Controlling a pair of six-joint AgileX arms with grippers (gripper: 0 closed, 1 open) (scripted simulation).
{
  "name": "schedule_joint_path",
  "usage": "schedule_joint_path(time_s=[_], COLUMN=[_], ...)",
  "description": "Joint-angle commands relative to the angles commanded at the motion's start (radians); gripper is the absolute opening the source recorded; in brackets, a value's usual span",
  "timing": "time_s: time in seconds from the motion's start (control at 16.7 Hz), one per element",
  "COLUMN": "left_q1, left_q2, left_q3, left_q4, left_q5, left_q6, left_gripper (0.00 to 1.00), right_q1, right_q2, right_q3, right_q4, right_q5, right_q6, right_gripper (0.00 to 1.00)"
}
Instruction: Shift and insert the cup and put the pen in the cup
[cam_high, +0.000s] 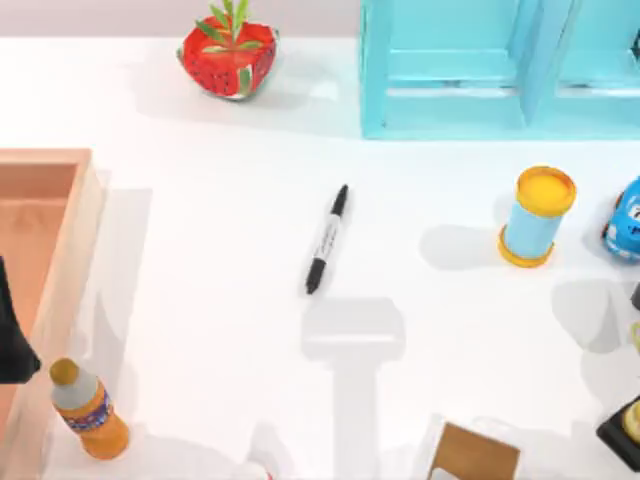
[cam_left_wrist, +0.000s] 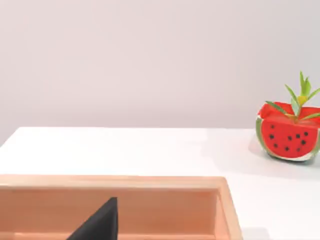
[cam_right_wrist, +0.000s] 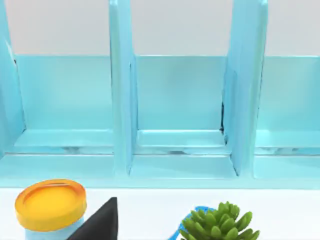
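Note:
The pen (cam_high: 327, 240), slim and black with a white label band, lies flat near the middle of the table, tilted with its cap end toward the back. The cup, a taller light-blue cylinder with yellow rims (cam_high: 537, 215) (cam_right_wrist: 50, 205), stands upright to the pen's right. My left arm (cam_high: 10, 335) is parked at the table's left edge over the wooden tray (cam_high: 75, 230), and one dark finger (cam_left_wrist: 100, 225) of its gripper shows above the tray's inside. One dark finger (cam_right_wrist: 100, 222) of my right gripper shows beside the yellow-rimmed cylinder, facing the blue rack.
A light-blue compartment rack (cam_high: 480, 75) stands at the back right. A watermelon-shaped planter (cam_high: 228, 55) sits at the back. An orange bottle (cam_high: 90, 410) stands front left, a brown box (cam_high: 475, 455) at the front, a blue toy car (cam_high: 625, 220) at the right edge, and a green succulent (cam_right_wrist: 217, 227) near it.

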Motion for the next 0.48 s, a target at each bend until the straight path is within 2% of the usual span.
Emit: schedule_joint_path(time_s=[0.24, 0.48], left_q1=[0.005, 0.033], left_q2=[0.032, 0.222], left_q3=[0.031, 0.211], left_q4=[-0.030, -0.192], left_q5=[0.000, -0.001], left_q6=[0.006, 0.036], left_gripper=[1.00, 1.00], right_q1=[0.000, 0.000], right_q2=[0.000, 0.000], right_q3=[0.000, 0.000], right_q4=[0.000, 0.000], right_q5=[0.000, 0.000], right_q6=[0.000, 0.000], right_gripper=[1.00, 1.00])
